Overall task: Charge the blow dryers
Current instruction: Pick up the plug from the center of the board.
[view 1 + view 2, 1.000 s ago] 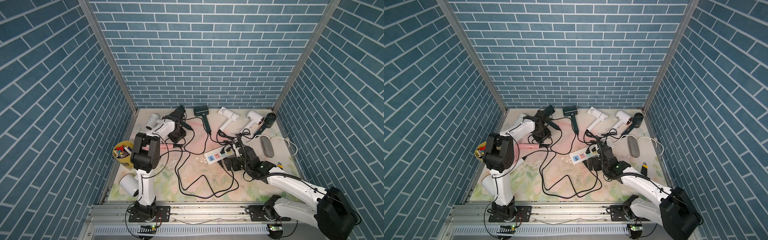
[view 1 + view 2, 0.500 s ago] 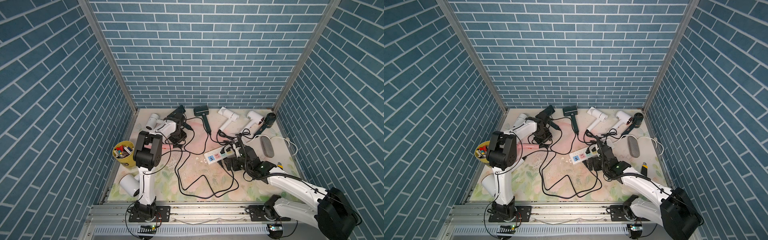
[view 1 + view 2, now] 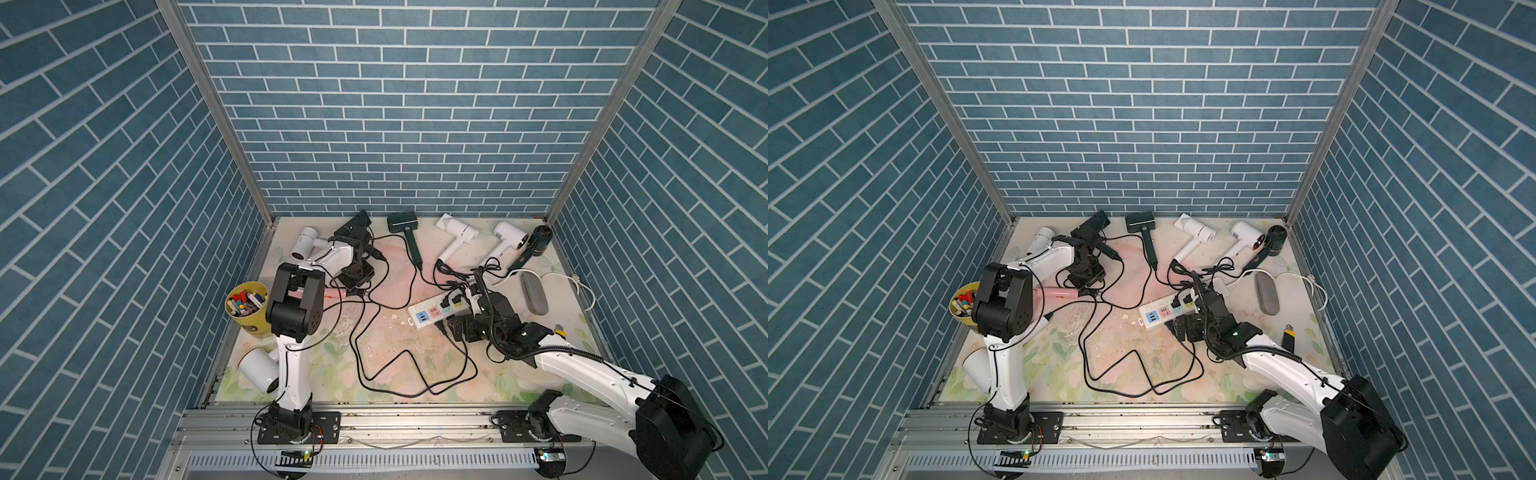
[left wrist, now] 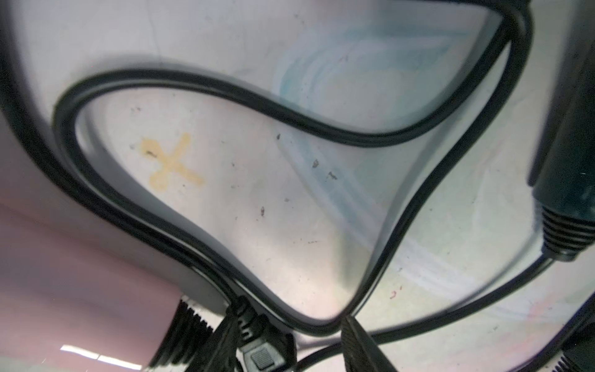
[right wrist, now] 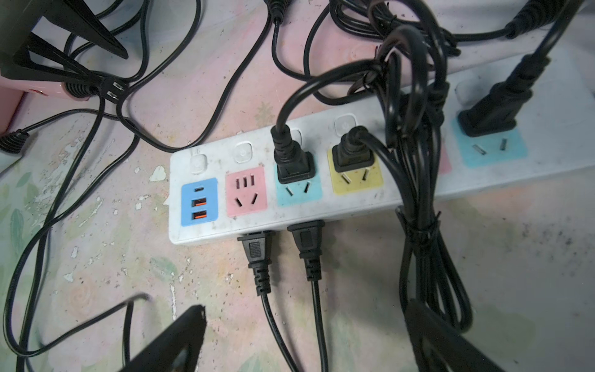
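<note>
Several blow dryers lie along the far edge: white (image 3: 305, 243), dark green (image 3: 402, 222), two white (image 3: 455, 232) (image 3: 511, 237) and a dark one (image 3: 540, 241). The pink dryer (image 3: 332, 293) lies under my left arm, and another white one (image 3: 259, 370) sits near left. My left gripper (image 4: 289, 344) is low over the mat beside the pink dryer (image 4: 64, 290). Its jaws stand apart, with a black plug (image 4: 257, 348) lying against one finger. My right gripper (image 5: 306, 338) is wide open, straddling two cords plugged into the side of the power strip (image 5: 322, 206). Its pink socket (image 5: 246, 191) is empty.
Loose black cords loop across the middle of the mat (image 3: 395, 365). A yellow cup of pens (image 3: 247, 307) stands at the left edge. A grey fuzzy roll (image 3: 534, 293) and a yellow-and-black utility knife (image 3: 559, 330) lie to the right, by the strip's white cable (image 3: 577, 286).
My left arm's elbow has swung a little to the right and its jaws have widened slightly around the plug. The right arm has not moved.
</note>
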Controlling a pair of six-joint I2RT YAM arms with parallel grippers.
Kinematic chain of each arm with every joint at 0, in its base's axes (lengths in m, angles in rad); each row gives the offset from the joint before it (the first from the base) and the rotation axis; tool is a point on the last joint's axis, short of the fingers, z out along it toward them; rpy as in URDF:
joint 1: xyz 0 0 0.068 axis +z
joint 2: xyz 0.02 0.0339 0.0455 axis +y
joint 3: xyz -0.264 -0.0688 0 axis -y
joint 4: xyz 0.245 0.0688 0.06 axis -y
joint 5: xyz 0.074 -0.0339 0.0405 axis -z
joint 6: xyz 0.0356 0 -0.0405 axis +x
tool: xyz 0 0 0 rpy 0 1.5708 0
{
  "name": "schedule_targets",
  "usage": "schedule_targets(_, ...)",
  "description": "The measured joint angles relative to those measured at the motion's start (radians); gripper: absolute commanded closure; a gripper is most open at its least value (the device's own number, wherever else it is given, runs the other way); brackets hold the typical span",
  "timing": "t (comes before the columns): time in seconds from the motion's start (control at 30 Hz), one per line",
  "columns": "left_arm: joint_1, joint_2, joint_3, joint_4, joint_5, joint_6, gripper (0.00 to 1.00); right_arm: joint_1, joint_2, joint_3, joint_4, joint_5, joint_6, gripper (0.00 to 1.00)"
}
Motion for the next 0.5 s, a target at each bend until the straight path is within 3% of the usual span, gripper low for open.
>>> schedule_targets(0.33,-0.01,-0.005,-0.023,0.017,0.007,-0.011,0.38,0.0,0.0,0.0,0.0,-0.006,0.0,0.01)
schedule_targets(0.5,-0.01,0.015,-0.019,0.029,0.006,-0.016,0.44,0.0,0.0,0.002,0.0,-0.01,0.0,0.01)
